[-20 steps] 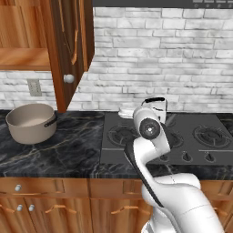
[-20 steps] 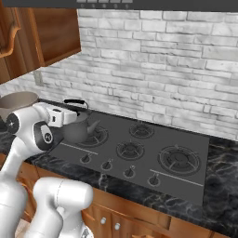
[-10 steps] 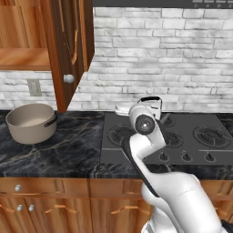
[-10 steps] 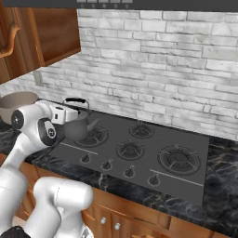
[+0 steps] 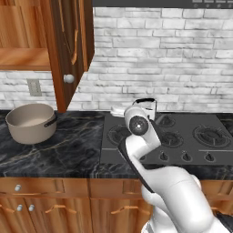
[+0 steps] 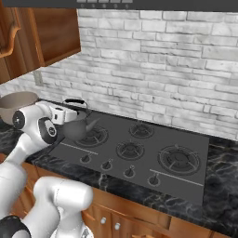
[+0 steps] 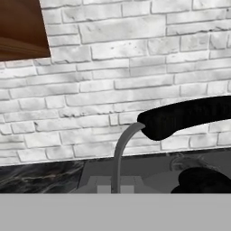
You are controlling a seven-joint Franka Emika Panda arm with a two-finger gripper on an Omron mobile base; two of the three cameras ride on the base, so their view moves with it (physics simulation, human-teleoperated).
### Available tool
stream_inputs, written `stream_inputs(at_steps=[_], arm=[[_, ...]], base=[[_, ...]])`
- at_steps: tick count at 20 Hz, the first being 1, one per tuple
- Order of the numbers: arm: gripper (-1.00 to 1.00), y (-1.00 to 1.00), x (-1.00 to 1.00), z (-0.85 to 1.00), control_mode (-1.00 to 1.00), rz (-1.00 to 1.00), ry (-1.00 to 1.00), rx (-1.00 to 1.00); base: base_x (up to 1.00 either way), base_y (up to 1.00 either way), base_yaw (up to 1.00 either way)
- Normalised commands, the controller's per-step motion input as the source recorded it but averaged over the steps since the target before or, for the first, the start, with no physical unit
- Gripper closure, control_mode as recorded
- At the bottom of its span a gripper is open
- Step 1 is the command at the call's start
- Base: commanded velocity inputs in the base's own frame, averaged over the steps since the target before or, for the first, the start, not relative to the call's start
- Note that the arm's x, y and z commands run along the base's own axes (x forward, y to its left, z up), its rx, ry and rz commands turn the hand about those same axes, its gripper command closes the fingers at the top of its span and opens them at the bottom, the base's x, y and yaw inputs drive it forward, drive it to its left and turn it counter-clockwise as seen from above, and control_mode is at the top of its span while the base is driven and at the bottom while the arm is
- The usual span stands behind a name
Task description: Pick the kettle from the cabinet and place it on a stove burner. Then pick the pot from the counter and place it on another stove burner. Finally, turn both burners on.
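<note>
My gripper is pinched on the arched handle of the kettle, which hangs directly below it, just above the cooktop's rear-left burner; the coming move is, I judge, further left.

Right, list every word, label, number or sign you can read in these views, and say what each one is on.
None can be read.
The range hood has small pale marks along its front edge, too small and blurred to read.
The kettle, pot, cooktop and cabinet door show no lettering.
</note>
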Motion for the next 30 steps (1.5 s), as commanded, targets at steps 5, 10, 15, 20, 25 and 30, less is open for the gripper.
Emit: stream_inputs(at_steps=[5,10,15,20,25,30], arm=[[1.00,0.07,0.17,-0.16,-1.00,0.00,0.00,0.00],[1.00,0.00,0.20,-0.15,-1.00,0.00,0.00,0.00],[1.00,0.00,0.24,-0.16,-1.00,0.00,0.00,0.00],[1.00,0.00,0.22,-0.17,-1.00,0.00,0.00,0.00],[1.00,0.02,0.20,-0.18,-1.00,0.00,0.00,0.00],[1.00,0.03,0.22,-0.17,-1.00,0.00,0.00,0.00]], base=[[0.00,0.00,0.00],[0.00,0.00,0.00],[0.00,0.00,0.00],[0.00,0.00,0.00],[0.00,0.00,0.00],[0.00,0.00,0.00]])
